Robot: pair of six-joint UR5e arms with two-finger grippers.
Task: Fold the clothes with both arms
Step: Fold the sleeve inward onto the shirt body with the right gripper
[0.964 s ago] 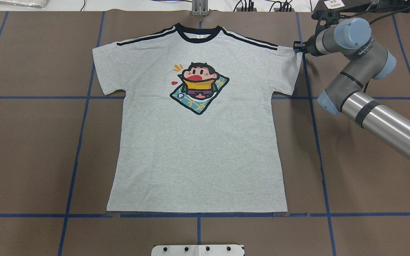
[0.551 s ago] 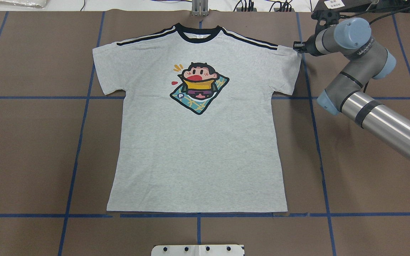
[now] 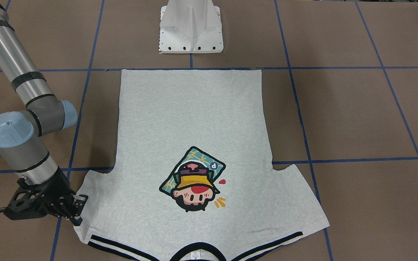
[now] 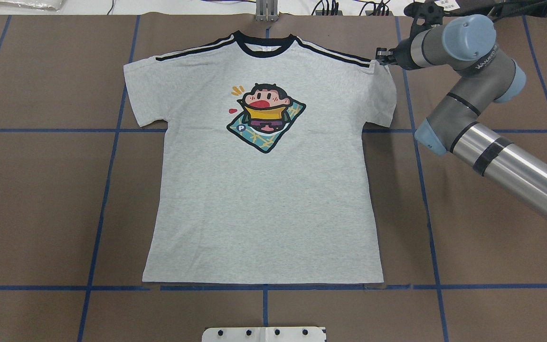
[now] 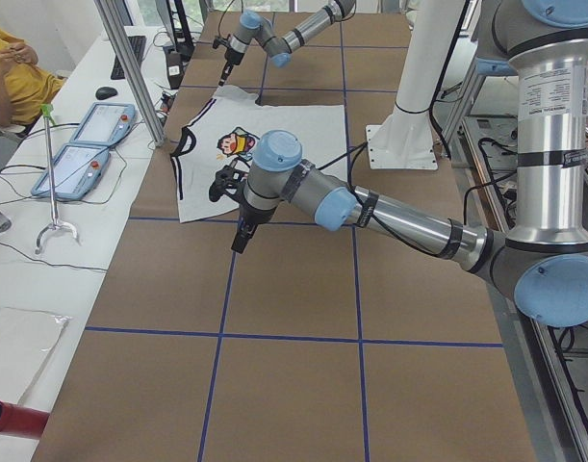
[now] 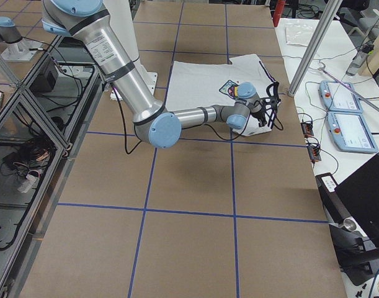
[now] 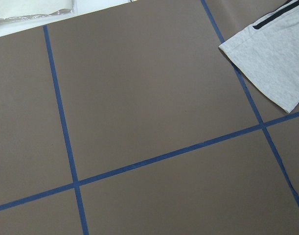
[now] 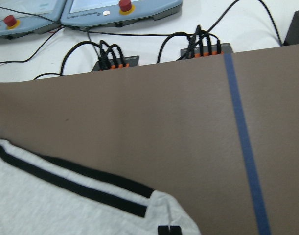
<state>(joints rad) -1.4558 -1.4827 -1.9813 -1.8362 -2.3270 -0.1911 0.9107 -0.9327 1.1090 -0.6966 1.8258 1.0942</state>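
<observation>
The right gripper [image 4: 381, 59] has its two black fingertips [image 8: 164, 230] pressed together on the top corner of one sleeve [image 4: 380, 95] of the T-shirt [image 4: 264, 199], just where the black shoulder stripes [image 4: 335, 53] end. The wrist view shows the pads shut with grey cloth right at them. In the overhead view that corner sits at about 2 o'clock from the cartoon print [image 4: 265, 116]. The right arm [image 4: 492, 152] reaches it from about 4 o'clock, bent over the brown table [image 4: 41, 213]. Next to the grip the sleeve's outer edge curves inward. The rest of the shirt lies flat and front up, with the collar [image 4: 264, 45] at 12 o'clock. The hem at 6 o'clock runs along a blue tape line [image 4: 492, 286], just short of the white pedestal base [image 4: 264, 334]. The left gripper [image 5: 241, 236] hangs pointing down over bare table, well apart from the shirt and out past its other sleeve [image 7: 271, 63]. That sleeve shows at 2 o'clock in the left wrist view. How far apart the left gripper's fingers are cannot be told. Past the table's far edge, at 12 o'clock in the right wrist view, lie two cable boxes [image 8: 203, 48] and two control pendants [image 8: 120, 10].
</observation>
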